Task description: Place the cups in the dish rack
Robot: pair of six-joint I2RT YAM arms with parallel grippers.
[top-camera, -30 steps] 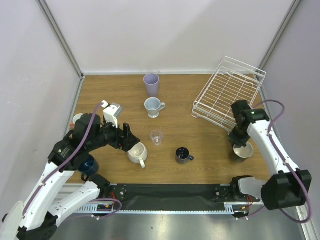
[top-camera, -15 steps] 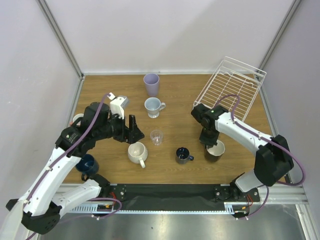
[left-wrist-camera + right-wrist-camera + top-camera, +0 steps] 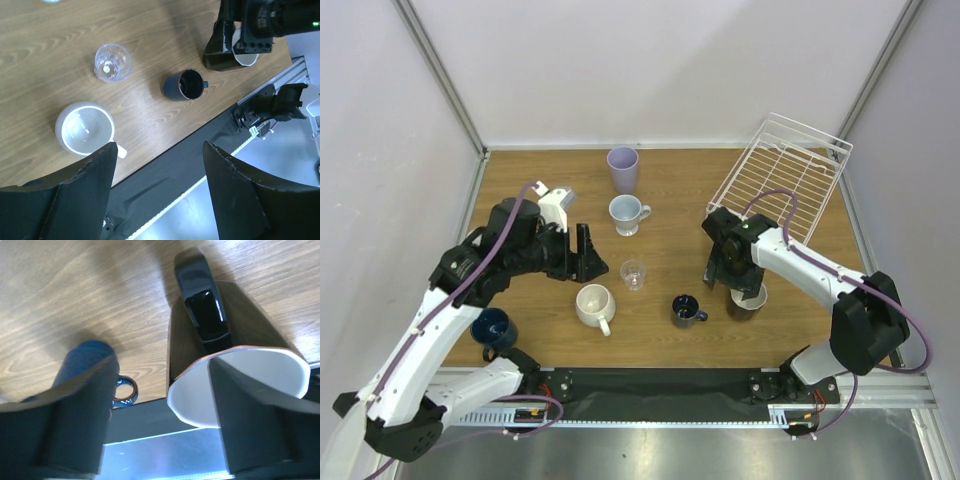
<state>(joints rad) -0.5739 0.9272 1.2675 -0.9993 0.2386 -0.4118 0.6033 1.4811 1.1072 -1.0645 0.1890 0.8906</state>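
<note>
Progress: nothing loaded yet; all seven cups in view stand on the table. Near left edge: navy cup, partly under the left arm. Along the near edge, left to right: cream mug, dark mug, brown mug. Right gripper is over the brown mug, jaws parted astride its rim wall, not clamping. Mid-table: glass; left gripper hovers just left of it, open and empty. Farther: pale mug, then tumbler by the far edge. Rack sits at the far right corner, tipped up, empty. Versus a second ago: brown mug carried inward from the right edge, jaws since parted; left gripper barely moved.
</note>
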